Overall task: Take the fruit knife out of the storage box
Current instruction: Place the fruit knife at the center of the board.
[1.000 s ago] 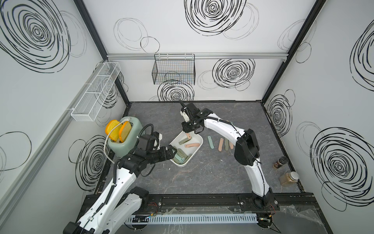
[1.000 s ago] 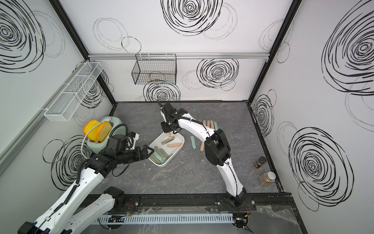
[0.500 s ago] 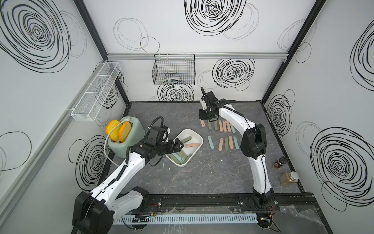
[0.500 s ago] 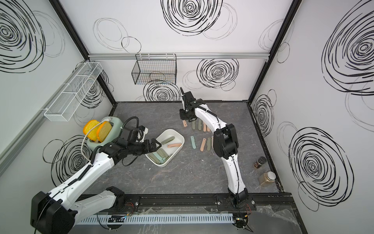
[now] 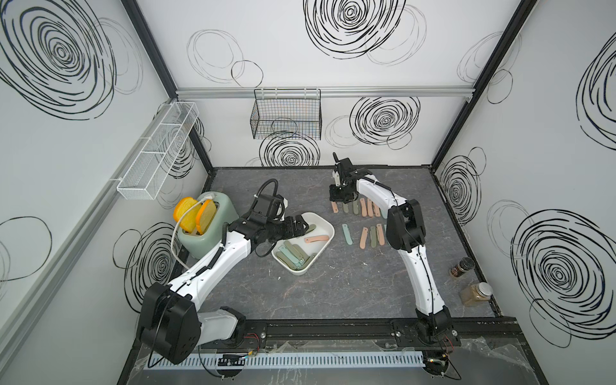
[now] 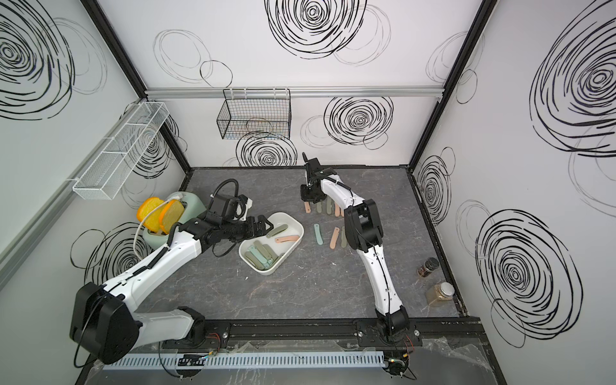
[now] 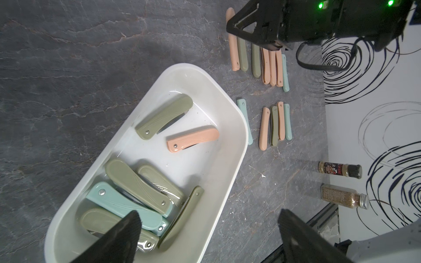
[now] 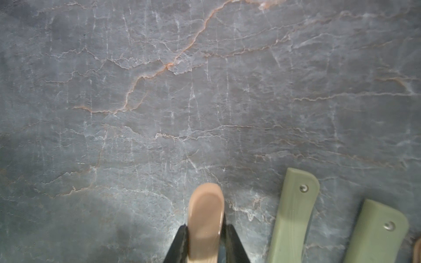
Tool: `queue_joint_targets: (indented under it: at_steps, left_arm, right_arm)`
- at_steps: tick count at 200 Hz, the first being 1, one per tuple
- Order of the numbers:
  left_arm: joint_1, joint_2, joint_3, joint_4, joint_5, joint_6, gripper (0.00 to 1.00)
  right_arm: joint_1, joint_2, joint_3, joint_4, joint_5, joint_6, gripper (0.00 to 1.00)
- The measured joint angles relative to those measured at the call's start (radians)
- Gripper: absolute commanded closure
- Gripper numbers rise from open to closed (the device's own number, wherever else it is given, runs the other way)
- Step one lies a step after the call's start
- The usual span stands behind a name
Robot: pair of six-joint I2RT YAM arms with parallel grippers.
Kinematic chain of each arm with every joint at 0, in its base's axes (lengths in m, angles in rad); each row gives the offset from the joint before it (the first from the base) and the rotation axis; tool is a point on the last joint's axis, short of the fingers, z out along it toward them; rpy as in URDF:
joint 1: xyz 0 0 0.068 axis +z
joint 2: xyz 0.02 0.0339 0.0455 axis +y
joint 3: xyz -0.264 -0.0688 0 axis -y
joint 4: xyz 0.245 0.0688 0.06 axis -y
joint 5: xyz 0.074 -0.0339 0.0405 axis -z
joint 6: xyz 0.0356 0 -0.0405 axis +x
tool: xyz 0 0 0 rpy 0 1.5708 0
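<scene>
Right pincer (image 8: 206,230) clamping peach knife (image 8: 206,205), clear only from its wrist, left pincer (image 7: 208,213) agape above storage box (image 7: 205,86)

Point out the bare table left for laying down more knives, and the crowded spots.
Widest free patch: tabletop between storage box and front rail. Also free: back strip between toaster and the right hand, shut on a pink knife. Crowded: far knife row and near knife row, right of the box; spice jars by the right wall.

The grey tabletop (image 5: 333,300) bears the storage box (image 5: 297,271), toaster (image 5: 225,210), two spice jars (image 5: 475,294) and folded knives (image 5: 346,234).
</scene>
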Motion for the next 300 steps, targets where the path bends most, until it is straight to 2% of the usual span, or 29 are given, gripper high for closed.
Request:
queue_joint_targets:
  at_steps: [62,110,207,249,300]
  left_arm:
    - [-0.009,0.003,-0.010,0.008,0.002,0.003,0.02]
    - [-0.010,0.019,-0.011,0.016,0.005,0.011,0.02]
    - [-0.012,-0.008,-0.010,0.012,0.004,0.021,0.02]
    - [-0.002,-0.103,-0.032,-0.003,0.003,0.020,0.02]
    - [0.022,-0.214,-0.068,-0.073,-0.016,0.023,0.02]
  right_arm:
    - [-0.033,0.056,0.036,0.017,-0.011,0.003,0.78]
    - [-0.040,0.098,0.090,0.016,-0.019,0.004,0.60]
    - [-0.024,0.049,0.099,-0.020,-0.001,-0.017,0.60]
    - [0.060,-0.101,0.044,-0.041,0.009,-0.077,0.61]
    - [0.251,-0.303,-0.212,-0.037,0.047,-0.168,0.61]
